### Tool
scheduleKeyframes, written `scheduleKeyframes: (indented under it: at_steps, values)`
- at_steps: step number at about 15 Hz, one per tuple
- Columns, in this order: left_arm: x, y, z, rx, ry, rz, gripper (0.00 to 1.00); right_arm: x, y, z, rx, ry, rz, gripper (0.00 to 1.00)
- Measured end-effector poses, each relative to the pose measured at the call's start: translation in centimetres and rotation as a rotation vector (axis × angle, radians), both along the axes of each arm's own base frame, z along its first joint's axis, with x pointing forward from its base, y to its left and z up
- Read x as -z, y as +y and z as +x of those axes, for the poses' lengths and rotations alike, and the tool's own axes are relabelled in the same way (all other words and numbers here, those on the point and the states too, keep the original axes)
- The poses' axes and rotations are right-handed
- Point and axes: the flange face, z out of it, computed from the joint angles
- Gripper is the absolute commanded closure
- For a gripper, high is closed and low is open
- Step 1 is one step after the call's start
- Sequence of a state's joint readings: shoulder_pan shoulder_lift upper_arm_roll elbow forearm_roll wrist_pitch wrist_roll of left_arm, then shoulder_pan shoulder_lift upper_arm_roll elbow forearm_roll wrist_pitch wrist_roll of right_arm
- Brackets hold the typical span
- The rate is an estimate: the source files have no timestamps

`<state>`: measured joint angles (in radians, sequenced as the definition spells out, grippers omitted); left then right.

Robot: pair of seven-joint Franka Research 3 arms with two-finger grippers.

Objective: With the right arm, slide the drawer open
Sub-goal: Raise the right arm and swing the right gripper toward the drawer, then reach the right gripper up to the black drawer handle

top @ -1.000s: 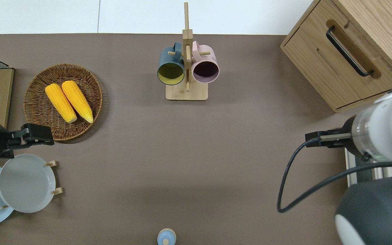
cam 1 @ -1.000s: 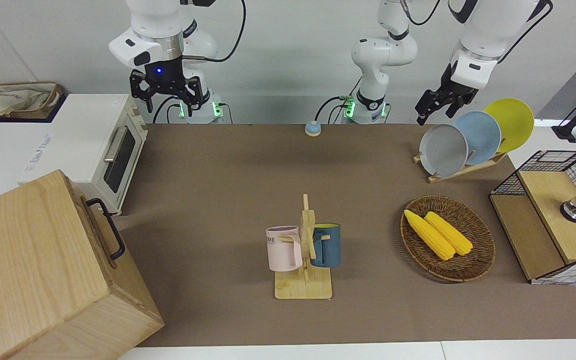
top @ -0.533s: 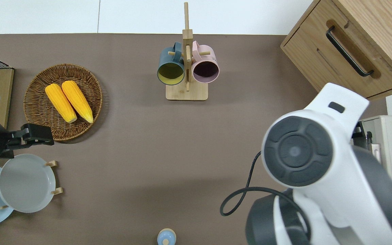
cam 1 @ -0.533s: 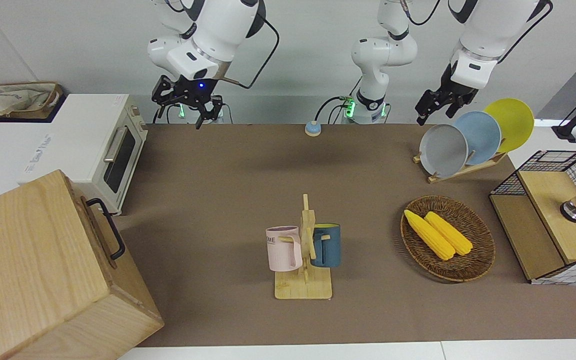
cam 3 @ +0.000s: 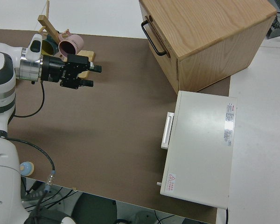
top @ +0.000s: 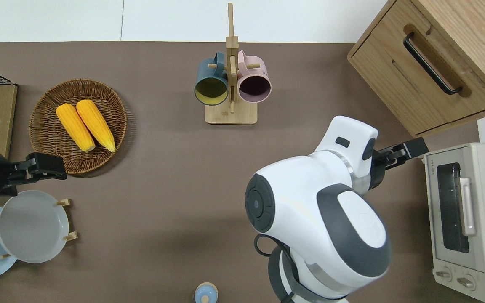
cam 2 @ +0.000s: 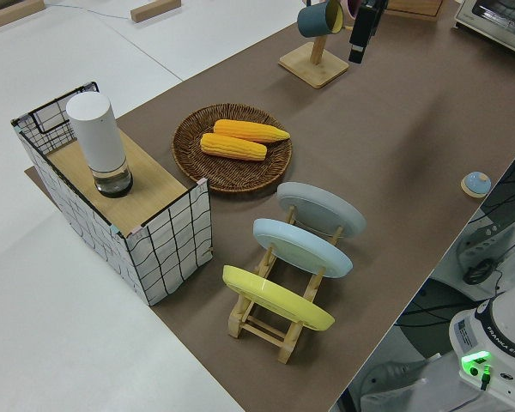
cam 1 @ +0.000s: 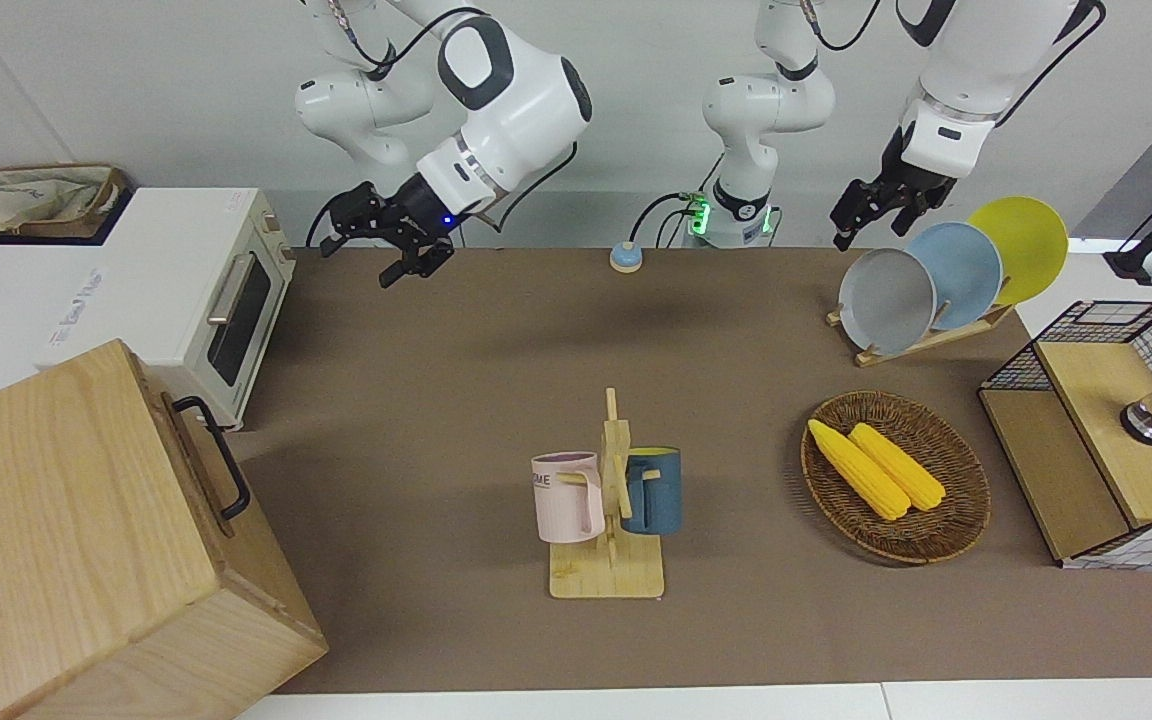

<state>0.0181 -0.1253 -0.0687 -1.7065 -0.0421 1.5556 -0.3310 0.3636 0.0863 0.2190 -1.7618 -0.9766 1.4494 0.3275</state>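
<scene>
Brown mat (top: pixel 162 189) covers the table; white tabletop shows along the top edge of the overhead view, grey wall across the top of the front view.

Bottom edge of overhead view: small blue button (top: pixel 206 293). Lower left: plate rack (cam 1: pixel 921 340) w/ grey, blue and yellow plates standing on edge. Lower right: white toaster oven (top: pixel 463 214), door shut.

Right gripper (cam 3: pixel 94 76) is up in the air over bare mat, mid-right of the overhead view, beside the oven's corner; fingers apart, nothing between them, well clear of the handle. Left arm parked; left gripper (cam 1: pixel 863 212) upper right of the front view, fingers apart.

Mid-left of overhead view: wicker basket (top: pixel 46 147) w/ two corn cobs (top: pixel 86 125) lying side by side. Left edge: mesh cabinet (cam 2: pixel 167 236), white cylinder (cam 2: pixel 99 142) upright on top.

Top centre: mug tree (top: pixel 230 113), dark blue mug (top: pixel 211 82) and pink mug (top: pixel 254 82) hung on it.

Top right corner: oak cabinet (top: pixel 470 25), set at an angle. The drawer (top: pixel 425 86) is shut, flush w/ the front, black bar handle (top: pixel 431 64) untouched.
</scene>
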Motion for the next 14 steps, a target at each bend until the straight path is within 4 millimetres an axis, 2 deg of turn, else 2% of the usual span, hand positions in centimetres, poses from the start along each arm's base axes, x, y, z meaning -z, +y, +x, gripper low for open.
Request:
scheduleKeyframes:
  at_steps: [3,5,11,14]
  values:
    - [0.0,0.0,0.0,0.000,0.000,0.000,0.01,3.3,0.3,0.1,-0.046,-0.015,-0.151,0.013]
    - [0.0,0.0,0.0,0.000,0.000,0.000,0.01,4.8,0.5,0.2,-0.057,-0.023,-0.213,0.013]
    - [0.0,0.0,0.0,0.000,0.000,0.000,0.01,7.3,0.7,0.9,-0.109,-0.059,-0.359,0.017]
    - [0.0,0.0,0.0,0.000,0.000,0.000,0.01,7.6,0.7,1.4,-0.128,-0.084,-0.403,0.021]
